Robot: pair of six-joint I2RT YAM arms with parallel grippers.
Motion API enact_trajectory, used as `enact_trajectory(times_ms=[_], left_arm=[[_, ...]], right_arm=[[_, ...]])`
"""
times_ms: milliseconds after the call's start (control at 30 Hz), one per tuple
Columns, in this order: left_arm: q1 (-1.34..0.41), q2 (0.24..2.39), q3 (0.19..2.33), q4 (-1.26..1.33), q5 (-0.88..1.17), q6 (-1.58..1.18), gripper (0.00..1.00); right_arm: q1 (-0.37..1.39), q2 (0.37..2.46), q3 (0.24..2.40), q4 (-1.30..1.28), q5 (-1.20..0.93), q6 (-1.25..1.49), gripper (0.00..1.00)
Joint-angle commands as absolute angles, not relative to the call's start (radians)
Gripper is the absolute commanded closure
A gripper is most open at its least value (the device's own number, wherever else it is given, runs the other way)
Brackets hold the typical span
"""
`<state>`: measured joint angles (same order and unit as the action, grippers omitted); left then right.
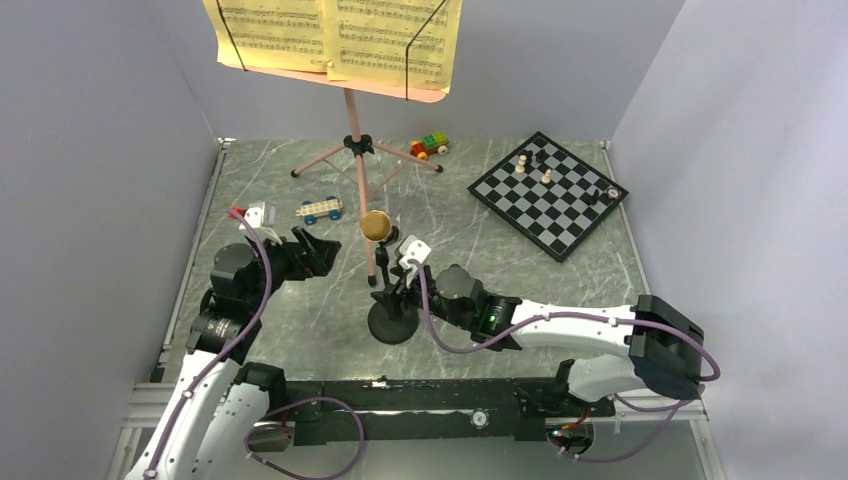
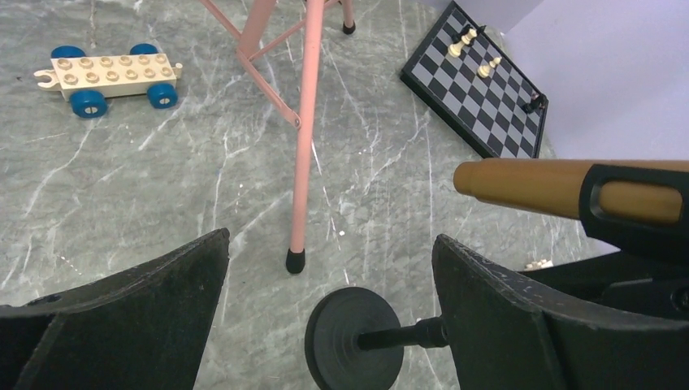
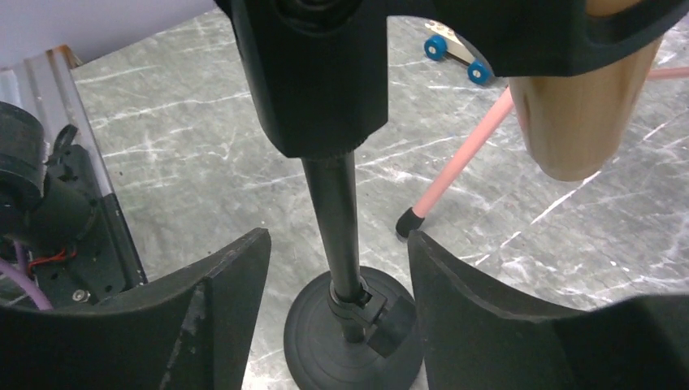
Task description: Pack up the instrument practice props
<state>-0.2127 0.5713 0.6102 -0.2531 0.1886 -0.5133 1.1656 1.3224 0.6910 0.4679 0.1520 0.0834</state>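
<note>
The black round-based mic stand (image 1: 392, 325) stands upright mid-table, the gold-brown microphone (image 1: 376, 226) clipped at its top. My right gripper (image 1: 402, 287) is open around its pole (image 3: 338, 213), with a gap on each side of it. In the right wrist view the right gripper (image 3: 337, 244) hangs above the base (image 3: 313, 345), the microphone (image 3: 581, 122) at the upper right. My left gripper (image 1: 322, 252) is open and empty, left of the stand. From its wrist view the left gripper (image 2: 329, 268) faces the base (image 2: 353, 339). The pink music stand (image 1: 355, 150) holds yellow sheet music (image 1: 335, 35).
A pink tripod leg (image 2: 307, 122) ends just behind the mic stand base. A beige toy car with blue wheels (image 1: 320, 209) lies behind the left gripper, and a colourful brick car (image 1: 430, 146) sits near the back wall. The chessboard (image 1: 548, 193) with a few pieces lies at the back right.
</note>
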Motion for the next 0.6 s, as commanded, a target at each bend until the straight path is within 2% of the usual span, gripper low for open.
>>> enact_trajectory(times_ms=[0,200,333,567], left_arm=[[-0.209,0.555,0.591,-0.167,0.240,-0.493,0.01],[-0.211,0.545,0.591,-0.115,0.315,-0.466,0.01],[-0.266,0.549,0.560,-0.011,0.438,-0.441,0.01],[-0.455,0.525,0.519,0.034,0.353,-0.346,0.03]], right_arm=[[1.169,1.270,0.699,0.439,0.206,0.133,0.29],[1.169,1.159,0.684,0.296,0.269,0.162,0.16],[1.166,1.029,0.633,0.186,0.338,0.206,0.14],[1.098,0.870,0.551,0.080,0.351,0.315,0.13]])
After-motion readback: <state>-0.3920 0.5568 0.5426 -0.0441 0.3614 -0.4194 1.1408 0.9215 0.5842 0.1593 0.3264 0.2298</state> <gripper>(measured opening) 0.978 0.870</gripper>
